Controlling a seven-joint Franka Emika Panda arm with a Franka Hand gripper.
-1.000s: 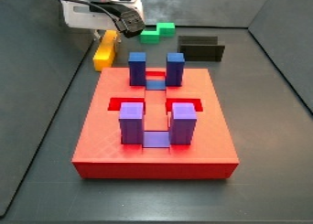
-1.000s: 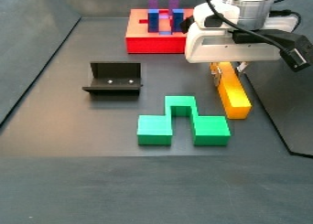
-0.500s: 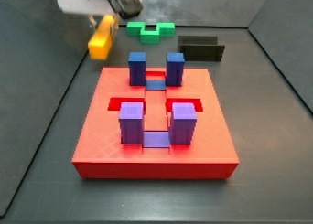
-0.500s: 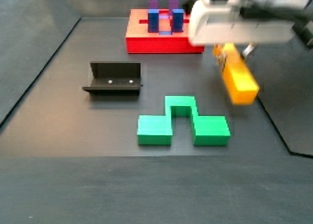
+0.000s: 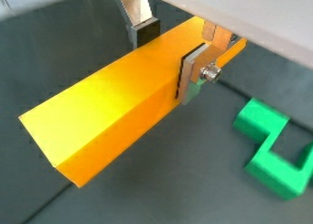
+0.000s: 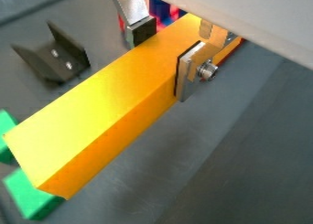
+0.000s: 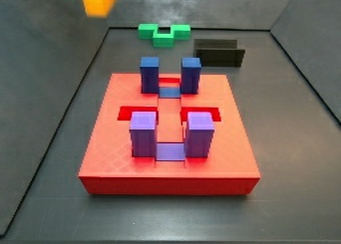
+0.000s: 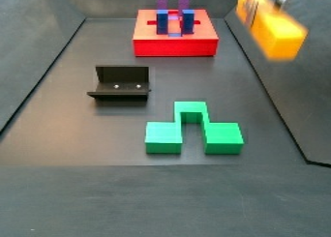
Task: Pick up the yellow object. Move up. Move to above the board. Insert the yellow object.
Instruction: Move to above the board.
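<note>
Gripper clamped on yellow object, silver fingers pressing both flanks. Bar high above floor, blurred at frame top in both side views, well apart from board. Green block on floor.

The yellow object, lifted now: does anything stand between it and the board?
Nothing visible does. The hand holds the yellow object in the air, well above the floor. The green block and the fixture sit low, off to the side of the path to the board.
</note>
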